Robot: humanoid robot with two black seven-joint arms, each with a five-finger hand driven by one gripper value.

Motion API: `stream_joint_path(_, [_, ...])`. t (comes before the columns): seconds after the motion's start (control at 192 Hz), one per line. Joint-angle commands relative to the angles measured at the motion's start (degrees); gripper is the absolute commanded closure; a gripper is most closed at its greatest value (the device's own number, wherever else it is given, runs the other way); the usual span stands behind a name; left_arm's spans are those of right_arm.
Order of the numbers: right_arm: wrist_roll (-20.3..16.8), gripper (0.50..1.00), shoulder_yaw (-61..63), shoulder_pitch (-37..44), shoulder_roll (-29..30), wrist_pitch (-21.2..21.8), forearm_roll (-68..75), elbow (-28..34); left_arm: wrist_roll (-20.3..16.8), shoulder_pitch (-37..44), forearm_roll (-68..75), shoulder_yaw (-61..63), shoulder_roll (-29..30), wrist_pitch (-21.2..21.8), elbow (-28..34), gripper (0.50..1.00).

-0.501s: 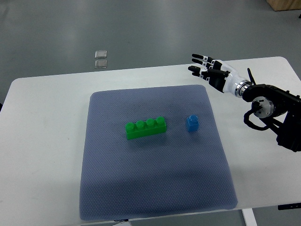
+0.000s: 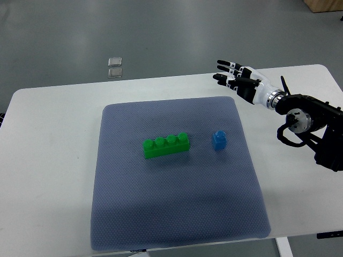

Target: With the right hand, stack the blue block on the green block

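A small blue block (image 2: 218, 140) stands upright on the blue-grey mat (image 2: 177, 219), right of centre. The long green block (image 2: 166, 145) with four studs lies a little to its left, apart from it. My right hand (image 2: 231, 75) hovers over the table's far edge, up and to the right of the blue block, fingers spread and holding nothing. Its arm (image 2: 305, 120) enters from the right edge. The left arm is out of view.
The mat covers the middle of a white table (image 2: 48, 160). Two small clear squares (image 2: 114, 67) lie on the grey floor beyond the table's far edge. A brown box corner (image 2: 324, 4) shows at the top right.
My right hand has barely moved; the blocks have not moved.
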Motion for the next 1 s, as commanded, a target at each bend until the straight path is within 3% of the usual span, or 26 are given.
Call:
stream_joint_path(0.0, [0.0,0.574,-0.3,0.1,-0.8,0.5,-0.1,0.3,0.0,0.0,0.0,-0.1,0.0,0.0,0.4,0.5])
stream_joint_path(0.214, [0.0,0.574,-0.4,-0.4,-3.4,4.2,-1.8,0.3,0.0,0.0,0.0,0.0,0.0,0.0,-0.2,0.5])
stream_joint_path(0.636, [2.7,0.574,-0.1,-0.2,-10.6,16.1,-6.5,0.4,0.0,0.0,0.0,0.0,0.0,0.0,-0.1,0.5])
stream_joint_path(0.876, [9.1,0.581,0.2,0.0,-12.0,16.7,-22.0,0.6,0.0,0.0,0.0,-0.1,0.0,0.0,0.0,0.5])
stream_joint_path(0.996, [11.2,0.583,0.4,-0.5,-14.3,15.9,-30.7,4.3,0.0,0.0,0.0,-0.1,0.0,0.0,0.0,0.5])
